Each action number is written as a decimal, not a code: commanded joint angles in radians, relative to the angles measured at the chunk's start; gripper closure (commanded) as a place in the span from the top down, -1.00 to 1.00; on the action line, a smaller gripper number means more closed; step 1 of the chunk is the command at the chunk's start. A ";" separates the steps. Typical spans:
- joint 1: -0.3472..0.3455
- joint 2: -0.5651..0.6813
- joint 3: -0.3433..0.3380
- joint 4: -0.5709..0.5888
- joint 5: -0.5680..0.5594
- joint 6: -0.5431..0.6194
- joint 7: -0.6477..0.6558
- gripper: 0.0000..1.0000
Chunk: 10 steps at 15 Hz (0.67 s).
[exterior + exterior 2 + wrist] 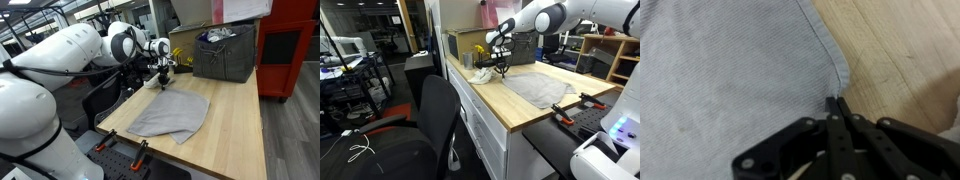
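A grey cloth (pixel 170 115) lies spread on the wooden table (pixel 238 135). It also shows in the other exterior view (pixel 535 88) and fills the left of the wrist view (pixel 730 70). My gripper (pixel 837 101) is shut with its fingertips pinched on the cloth's hemmed edge, where cloth meets bare wood. In both exterior views the gripper (pixel 163 84) (pixel 502 70) is low at the cloth's far corner, and that corner still lies flat on the table.
A grey fabric bin (pixel 225 55) stands at the back of the table. A yellow object (pixel 478 50) sits near the gripper. A black office chair (pixel 430 120) stands beside the table. Orange-handled clamps (pixel 140 150) hold the table's near edge.
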 commanded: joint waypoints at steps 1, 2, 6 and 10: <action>0.020 -0.050 -0.013 -0.031 -0.014 -0.014 0.023 -0.99; 0.027 -0.066 -0.020 -0.049 -0.023 -0.013 0.023 -0.99; 0.038 -0.120 -0.033 -0.101 -0.044 -0.011 0.024 -0.99; 0.015 -0.192 -0.020 -0.181 -0.019 0.006 0.004 -0.99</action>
